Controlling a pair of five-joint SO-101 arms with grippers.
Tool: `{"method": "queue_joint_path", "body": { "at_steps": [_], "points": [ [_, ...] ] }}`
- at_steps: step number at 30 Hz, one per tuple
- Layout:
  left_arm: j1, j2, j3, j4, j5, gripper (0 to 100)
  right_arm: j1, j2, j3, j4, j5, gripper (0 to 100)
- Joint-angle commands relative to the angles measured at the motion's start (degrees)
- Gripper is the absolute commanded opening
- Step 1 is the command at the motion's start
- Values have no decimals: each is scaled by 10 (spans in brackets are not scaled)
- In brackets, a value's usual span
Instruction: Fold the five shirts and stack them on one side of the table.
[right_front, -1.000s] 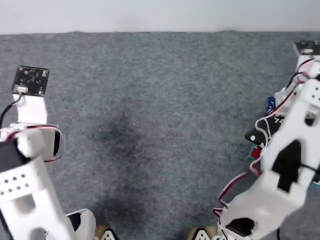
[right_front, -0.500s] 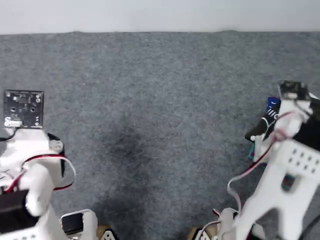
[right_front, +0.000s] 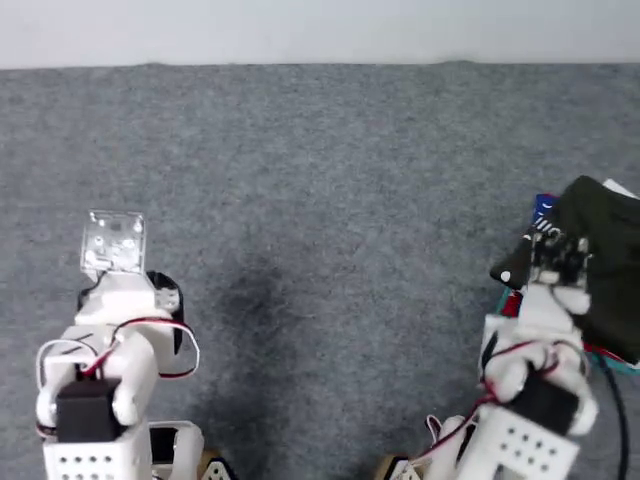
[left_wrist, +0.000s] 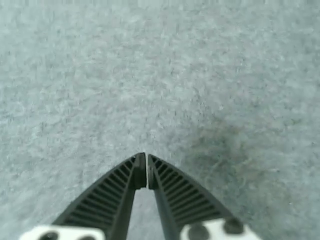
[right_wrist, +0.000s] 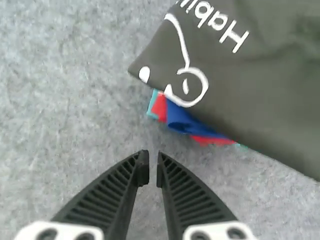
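Shirt stack (right_wrist: 240, 85): found just ahead of right gripper (right_wrist: 149, 167), well apart from left gripper (left_wrist: 146, 170).
Jaws: both seen closed, nothing held.

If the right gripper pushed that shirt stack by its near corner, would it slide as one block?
Probably not. The stack is soft cloth, so its corner would likely buckle. The coloured layers peek out under the dark shirt, so they may shear apart. The felt-like table probably adds drag.
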Motion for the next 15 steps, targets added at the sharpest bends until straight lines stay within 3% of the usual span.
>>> {"method": "queue_joint_path", "body": {
  "at_steps": [1,10,15],
  "points": [
    [6,-37,62,-42,-21,14,-5,-75,53,-8,-6,35],
    [6,-96,225,-122,-40,14,-5,-263,192,6,-6,35],
    [6,-141,291,-146,-42,14,-5,-262,233,27,-25,35]
  ]
}}
